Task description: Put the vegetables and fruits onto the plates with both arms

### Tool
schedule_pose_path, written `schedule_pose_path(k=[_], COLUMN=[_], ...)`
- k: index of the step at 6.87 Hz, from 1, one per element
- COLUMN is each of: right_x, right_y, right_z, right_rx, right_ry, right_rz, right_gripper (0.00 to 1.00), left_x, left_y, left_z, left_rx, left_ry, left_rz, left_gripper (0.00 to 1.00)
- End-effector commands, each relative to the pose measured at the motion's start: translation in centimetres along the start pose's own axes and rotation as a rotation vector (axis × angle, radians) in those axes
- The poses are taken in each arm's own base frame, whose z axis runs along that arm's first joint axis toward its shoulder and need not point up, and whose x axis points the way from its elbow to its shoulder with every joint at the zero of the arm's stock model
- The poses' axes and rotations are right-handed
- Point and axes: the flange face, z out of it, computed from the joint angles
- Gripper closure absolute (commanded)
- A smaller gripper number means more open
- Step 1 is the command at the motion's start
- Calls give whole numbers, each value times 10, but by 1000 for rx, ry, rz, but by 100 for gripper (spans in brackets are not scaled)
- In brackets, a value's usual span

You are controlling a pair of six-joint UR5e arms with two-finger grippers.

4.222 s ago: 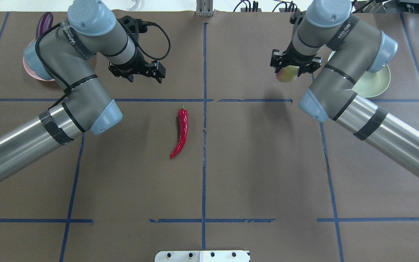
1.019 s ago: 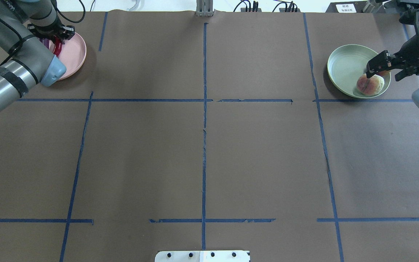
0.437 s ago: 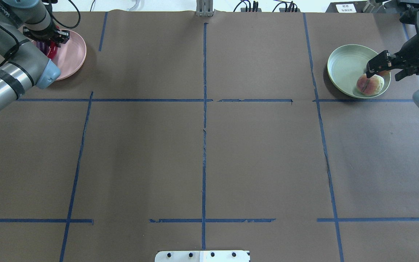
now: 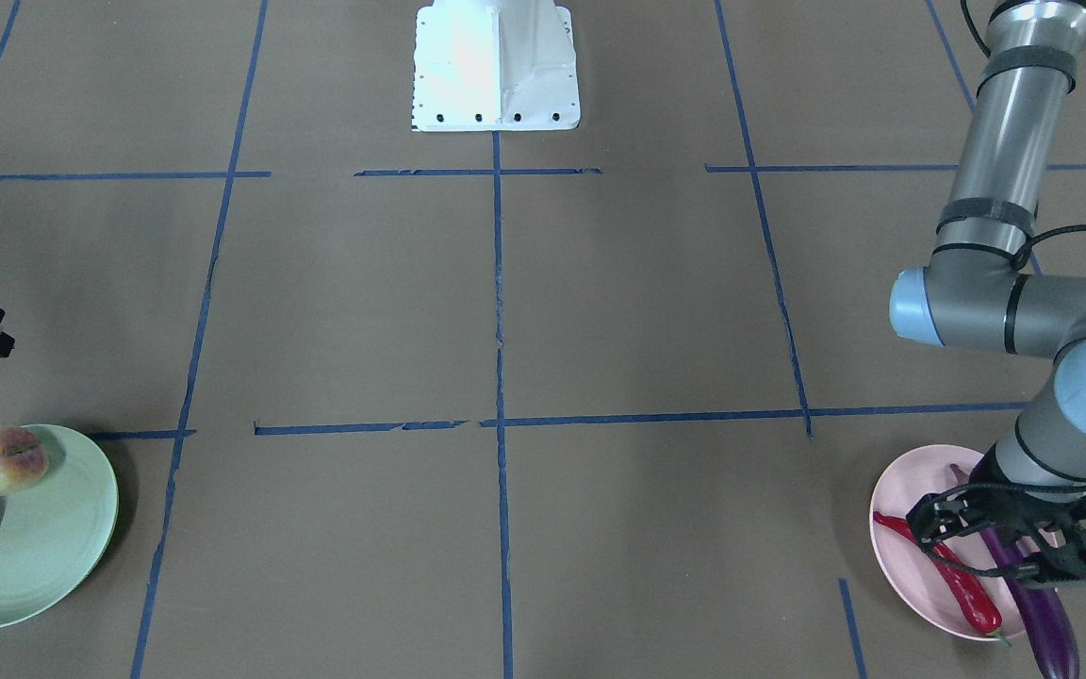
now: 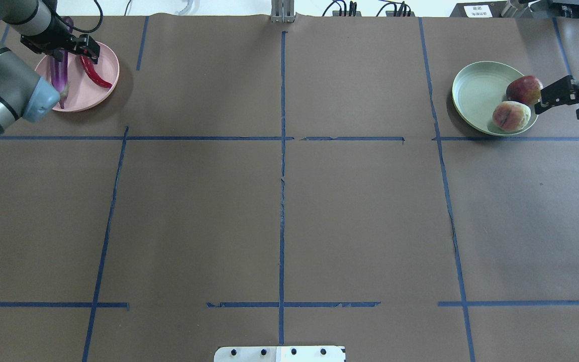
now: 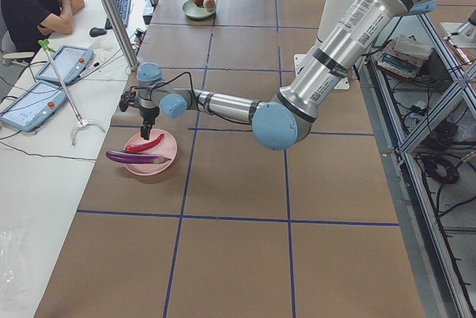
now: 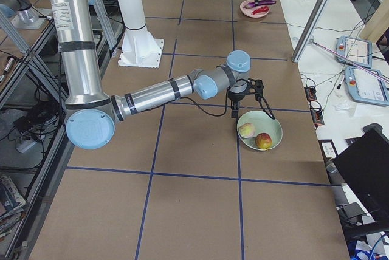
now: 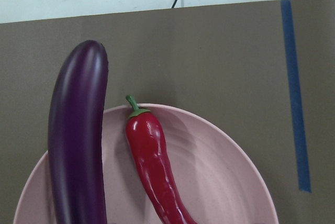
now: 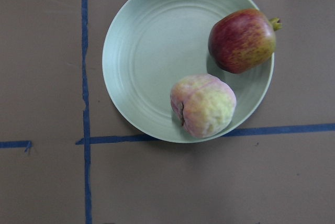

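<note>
In the overhead view, the pink plate (image 5: 106, 83) sits on the bench (image 5: 360, 216) in the upper left of the frame. The eggplant (image 5: 59, 75) lies lengthwise across the plate's left half, its rounded end overhanging the rim toward the top edge of the frame and its cap end inside the plate near the lower rim. The chili (image 5: 94, 74) lies in the plate just right of the eggplant, stem toward the top of the frame, as the left wrist view confirms. The left tool (image 5: 76, 49) hangs above the upper part of this plate, over the eggplant, with its jaws spread and nothing between them. Blue tape lines (image 5: 282, 201) divide the middle of the bench into rectangles. The green plate (image 5: 475, 90) sits in the upper right of the frame. The peach (image 5: 510, 115) rests against its lower right rim and the red fruit (image 5: 524, 89) against its right rim, just above the peach; the two stand close together, and the left half of the plate is bare. The right tool (image 5: 560, 106) is at the right edge of the frame, just beside the plate's right rim, jaws apart and gripping nothing.
</note>
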Motion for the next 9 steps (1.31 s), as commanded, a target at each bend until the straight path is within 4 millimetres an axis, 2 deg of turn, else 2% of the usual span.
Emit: schedule_pose_path(k=[1, 2, 3, 4, 5, 6, 8, 9], right_x=[34, 56, 74, 88, 111, 117, 125, 127], right_y=[4, 0, 7, 23, 47, 55, 62, 64], right_z=[-31, -45, -57, -70, -76, -73, -69, -67], right_rx=[-9, -25, -57, -103, -138, -146, -155, -160], right_ry=[-21, 8, 31, 58, 68, 78, 80, 79], right_rz=[31, 6, -36, -49, -71, -67, -58, -54], right_gripper=[0, 0, 0, 0, 0, 0, 0, 0], left_x=[-16, -38, -58, -95, -138, -167, -198, -199], left_y=[20, 37, 54, 65, 86, 96, 133, 134], left_z=[-86, -121, -143, -155, -158, -174, -163, -163], left_rx=[-47, -102, -125, -137, -187, -177, -211, -211], left_ry=[73, 39, 19, 15, 136, 187, 170, 165], left_rz=[49, 140, 192, 179, 178, 127, 84, 83], left_gripper=[16, 16, 16, 16, 15, 14, 13, 10])
